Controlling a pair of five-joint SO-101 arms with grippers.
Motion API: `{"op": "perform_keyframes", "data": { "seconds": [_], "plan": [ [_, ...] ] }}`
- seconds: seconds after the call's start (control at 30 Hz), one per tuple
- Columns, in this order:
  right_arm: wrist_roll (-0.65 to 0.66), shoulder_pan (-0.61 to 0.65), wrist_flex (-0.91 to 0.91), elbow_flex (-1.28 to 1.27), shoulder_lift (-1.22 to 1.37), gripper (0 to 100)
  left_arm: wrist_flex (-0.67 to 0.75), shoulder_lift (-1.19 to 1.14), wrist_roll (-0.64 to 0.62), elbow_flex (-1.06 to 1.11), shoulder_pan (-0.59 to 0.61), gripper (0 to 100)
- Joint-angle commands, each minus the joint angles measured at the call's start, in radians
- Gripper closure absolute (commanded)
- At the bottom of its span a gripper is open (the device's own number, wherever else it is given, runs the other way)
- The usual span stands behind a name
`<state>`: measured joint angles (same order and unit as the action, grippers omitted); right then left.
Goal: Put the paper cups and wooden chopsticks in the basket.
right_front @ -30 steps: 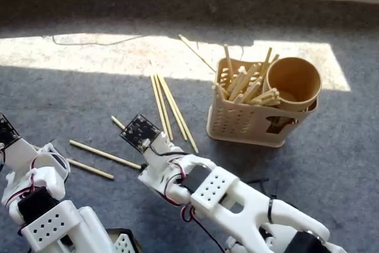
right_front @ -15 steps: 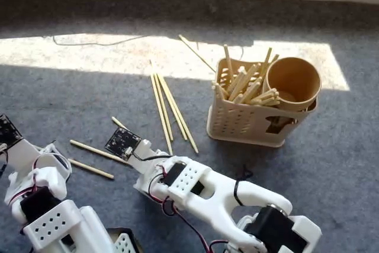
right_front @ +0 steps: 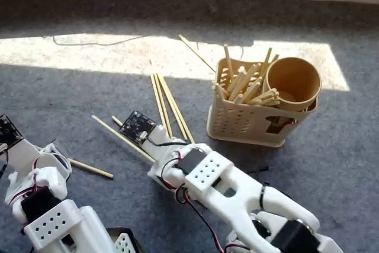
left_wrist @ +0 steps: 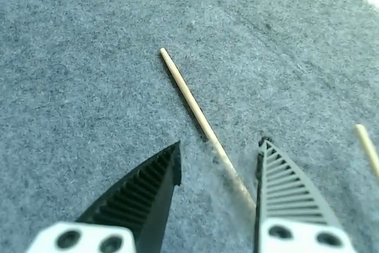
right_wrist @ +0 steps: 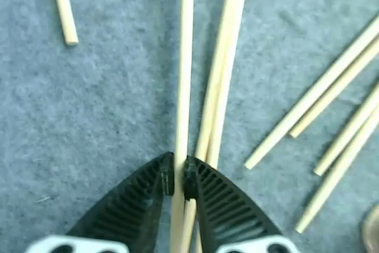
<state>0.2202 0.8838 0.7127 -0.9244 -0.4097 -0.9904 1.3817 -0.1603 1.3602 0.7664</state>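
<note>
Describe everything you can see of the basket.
Cream plastic basket, upright on the grey carpet, partly in sunlight. Front wall has rows of small slots and one bigger cutout. A bundle of wooden chopsticks sticks up from one side; a paper cup stands mouth-up in the other.

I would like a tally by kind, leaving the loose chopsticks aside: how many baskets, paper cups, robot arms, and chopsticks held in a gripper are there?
Basket: 1
Paper cup, standing in the basket: 1
Robot arms: 2
Chopstick clamped in the right gripper: 1
Total: 5
</note>
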Motion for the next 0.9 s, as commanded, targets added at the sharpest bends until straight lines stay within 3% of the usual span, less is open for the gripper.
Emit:
{"op": "perform_keyframes", "data": {
  "seconds": [0.0, 0.07, 0.2, 0.5, 0.67, 0.87],
  "plan": [
    [0.014, -0.091, 0.128, 0.005, -0.185, 99.4, 0.018, 0.015, -0.003, -0.008, 0.012, 79],
    [0.017, -0.134, 0.197, 0.005, -0.239, 99.4, 0.018, 0.015, -0.003, -0.008, 0.01, 79],
    [0.153, -0.193, 0.311, -0.005, -0.274, 99.4, 0.018, 0.015, -0.003, -0.008, 0.01, 79],
    [0.405, -0.323, 0.332, -0.097, -0.272, 98.5, 0.018, 0.015, -0.003, -0.007, 0.013, 79],
    [0.341, -0.326, 0.332, -0.097, -0.282, 81.3, 0.018, 0.015, -0.003, -0.007, 0.013, 79],
    [0.206, -0.26, 0.262, -0.085, -0.272, 80.7, 0.018, 0.015, -0.003, -0.007, 0.01, 79]
  ]
}}
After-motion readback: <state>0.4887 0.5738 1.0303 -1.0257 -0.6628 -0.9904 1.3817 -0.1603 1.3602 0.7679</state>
